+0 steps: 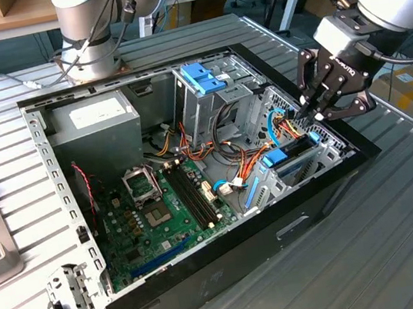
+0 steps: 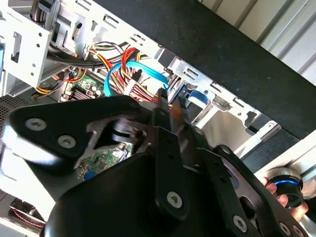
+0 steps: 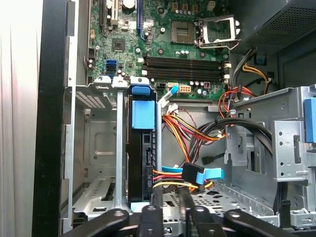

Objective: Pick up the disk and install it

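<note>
The gripper (image 1: 322,102) hangs over the front end of the open computer case (image 1: 209,278), at the exterior view's right, just above the lower drive bay (image 1: 301,163). Its black fingers (image 3: 150,217) lie close together with nothing between them. In the first wrist view the disk (image 3: 142,148) stands on edge in a slot of that bay, its light blue rail tab (image 3: 143,114) facing out toward the motherboard (image 3: 163,39); it looks seated or very nearly so, though how deep it sits cannot be told.

If the step in hand is seating the drive, doing it well probably means pressing squarely on the blue tab, along the line of the slot, so the rails do not jam. The cables (image 3: 192,175) beside the slot are a likely snag and are best kept clear of the fingers. Farther off stand the upper drive cage (image 1: 206,96) with its blue bracket, then the grey power supply (image 1: 97,124) at the case's far corner.
</note>
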Tool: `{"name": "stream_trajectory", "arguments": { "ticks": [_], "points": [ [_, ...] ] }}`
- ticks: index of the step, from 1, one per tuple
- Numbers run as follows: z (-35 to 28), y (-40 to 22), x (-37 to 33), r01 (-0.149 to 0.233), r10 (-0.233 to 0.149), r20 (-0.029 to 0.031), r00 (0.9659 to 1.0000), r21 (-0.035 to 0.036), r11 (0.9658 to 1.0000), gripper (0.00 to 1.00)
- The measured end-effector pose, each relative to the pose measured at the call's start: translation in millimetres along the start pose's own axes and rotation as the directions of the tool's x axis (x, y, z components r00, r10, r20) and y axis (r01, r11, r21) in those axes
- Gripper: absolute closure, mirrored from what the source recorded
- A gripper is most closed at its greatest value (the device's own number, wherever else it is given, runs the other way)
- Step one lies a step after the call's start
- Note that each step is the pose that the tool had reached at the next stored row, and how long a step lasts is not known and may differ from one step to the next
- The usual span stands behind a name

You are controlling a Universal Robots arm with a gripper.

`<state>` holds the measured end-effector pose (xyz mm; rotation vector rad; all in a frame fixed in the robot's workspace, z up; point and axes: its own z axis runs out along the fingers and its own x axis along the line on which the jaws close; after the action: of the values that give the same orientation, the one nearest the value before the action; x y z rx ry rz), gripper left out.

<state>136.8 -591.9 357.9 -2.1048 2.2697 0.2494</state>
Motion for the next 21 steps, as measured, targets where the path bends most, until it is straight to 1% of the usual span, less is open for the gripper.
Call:
{"name": "stream_trajectory", "arguments": {
  "ticks": [2,6,14,16,19,21],
  "points": [
    [0.0,0.1,0.0,0.000,0.000,-0.0001,1.0000,0.0000,1.0000,0.64],
    [-0.9,0.2,-0.3,0.000,0.000,-0.0003,1.0000,0.0000,1.0000,0.64],
    [-10.5,1.4,-5.0,0.000,0.000,0.0001,1.0000,0.0000,1.0000,0.64],
    [-12.8,1.8,-7.3,0.000,0.000,-0.0001,1.0000,0.0000,1.0000,0.64],
    [-12.8,2.3,-11.6,0.000,0.000,-0.0001,1.0000,0.0000,1.0000,0.64],
    [-12.0,3.1,-16.7,0.000,0.000,0.0000,1.0000,0.0000,1.0000,0.64]
  ]
}}
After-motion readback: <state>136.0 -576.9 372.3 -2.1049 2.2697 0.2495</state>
